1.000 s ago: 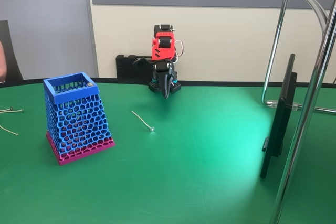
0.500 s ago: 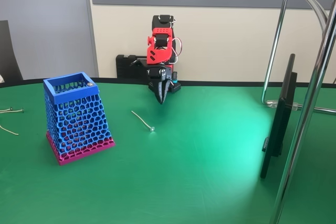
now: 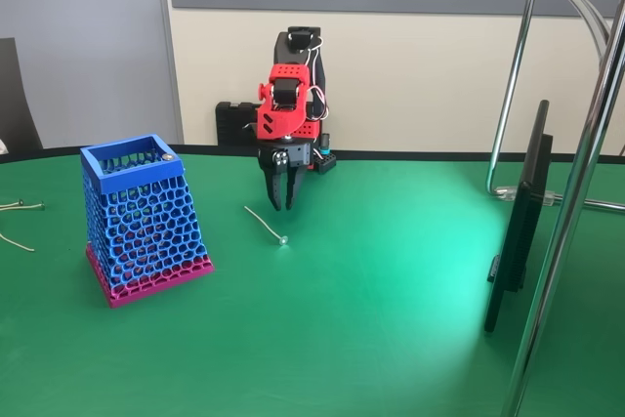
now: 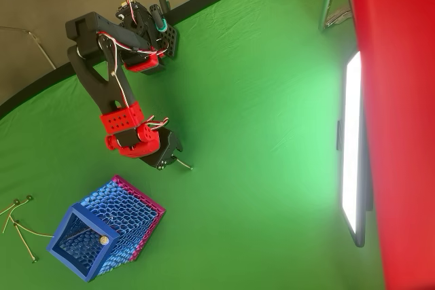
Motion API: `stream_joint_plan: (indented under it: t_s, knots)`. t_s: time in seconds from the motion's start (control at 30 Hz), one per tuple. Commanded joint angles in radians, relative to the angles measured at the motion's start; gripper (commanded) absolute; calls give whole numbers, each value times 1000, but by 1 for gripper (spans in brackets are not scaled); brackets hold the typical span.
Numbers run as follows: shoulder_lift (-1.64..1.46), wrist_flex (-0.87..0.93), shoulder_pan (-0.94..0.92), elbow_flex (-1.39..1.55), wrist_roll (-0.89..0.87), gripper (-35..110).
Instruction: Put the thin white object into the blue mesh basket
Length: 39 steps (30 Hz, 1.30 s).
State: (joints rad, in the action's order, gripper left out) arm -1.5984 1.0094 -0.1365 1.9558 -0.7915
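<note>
Both views are bright, unevenly lit and mostly sharp. In the fixed view, a pale glare patch washes out the green table (image 3: 410,319) at right of centre, beside the dark monitor (image 3: 518,217). In the overhead view, the monitor's screen glows blown-out white at right; a blurred red shape (image 4: 401,127) covers the right edge.

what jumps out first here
The blue mesh basket with its pink base stands at the left of the green table in the fixed view. The red and black arm reaches down mid-table, its gripper open just above the thin white rod.
</note>
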Motion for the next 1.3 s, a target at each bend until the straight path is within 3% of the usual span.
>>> stream_joint_plan:
  t_s: [0.0,0.4,1.27]
  knots:
    - [29,17,-11,-71,-21,15]
    - [239,32,-15,-218,-11,14]
    - [396,57,0,-390,95,14]
